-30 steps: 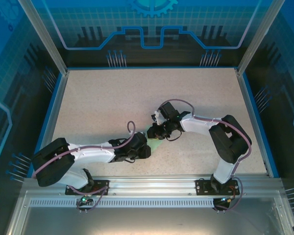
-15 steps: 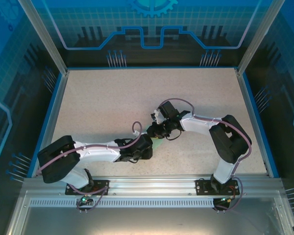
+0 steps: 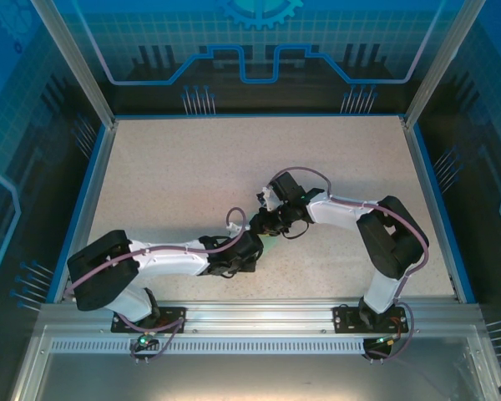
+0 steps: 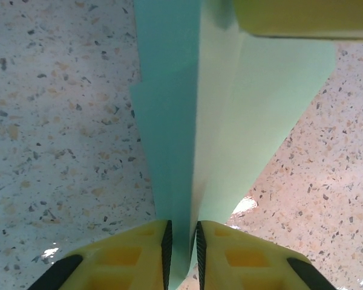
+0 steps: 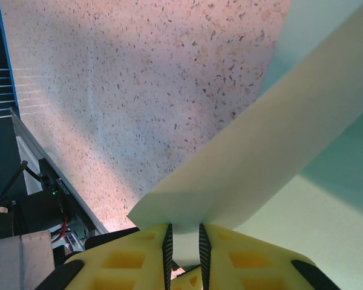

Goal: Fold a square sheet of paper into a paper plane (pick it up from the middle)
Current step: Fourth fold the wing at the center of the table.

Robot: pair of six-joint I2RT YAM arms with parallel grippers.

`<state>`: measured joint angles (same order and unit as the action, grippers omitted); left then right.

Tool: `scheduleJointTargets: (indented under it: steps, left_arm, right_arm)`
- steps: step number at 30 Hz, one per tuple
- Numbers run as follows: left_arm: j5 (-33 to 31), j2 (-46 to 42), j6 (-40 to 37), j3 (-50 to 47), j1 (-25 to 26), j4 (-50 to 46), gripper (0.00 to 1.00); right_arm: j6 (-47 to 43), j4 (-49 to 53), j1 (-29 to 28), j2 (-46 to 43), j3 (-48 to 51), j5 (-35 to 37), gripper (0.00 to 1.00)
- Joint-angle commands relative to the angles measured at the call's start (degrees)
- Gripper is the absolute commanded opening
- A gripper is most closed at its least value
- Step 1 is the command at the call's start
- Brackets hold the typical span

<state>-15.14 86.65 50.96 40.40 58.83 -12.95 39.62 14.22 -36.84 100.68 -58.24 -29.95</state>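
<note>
Left gripper (image 4: 183, 237): jaws nearly together, pinched on the upright centre ridge of the paper plane (image 4: 242, 115). The ridge runs straight ahead from between the jaws. Mint-green flaps spread to either side of it, above the speckled table (image 4: 60, 133). Ahead and to the right of this tool, a yellow finger block (image 4: 290, 15) sits against the paper.

Right gripper (image 5: 184, 234): jaws just as close, clamped on a folded paper edge that comes up between them and fans out ahead and to the right of the tool.

From the top camera I see both tools nose to nose near the table's middle, with a sliver of green showing just beside the left one. I can't tell whether the paper touches the table.
</note>
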Motion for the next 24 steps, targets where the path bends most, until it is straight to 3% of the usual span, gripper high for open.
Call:
scheduleJointTargets:
  steps: [1,19,24]
  left_arm:
    - [-1.3,0.8,-0.2,1.7,0.6,-2.2,0.22]
    - [-0.3,1.7,2.8,1.2,2.0,-1.1,0.07]
    - [1.0,3.2,2.7,1.1,1.9,0.1,0.08]
  right_arm:
    - [-0.1,1.0,-0.8,0.3,-1.4,-0.1,0.22]
    - [-0.1,0.9,-0.7,0.7,-1.0,0.1,0.22]
    - [-0.4,1.4,-0.9,1.2,-1.0,0.1,0.23]
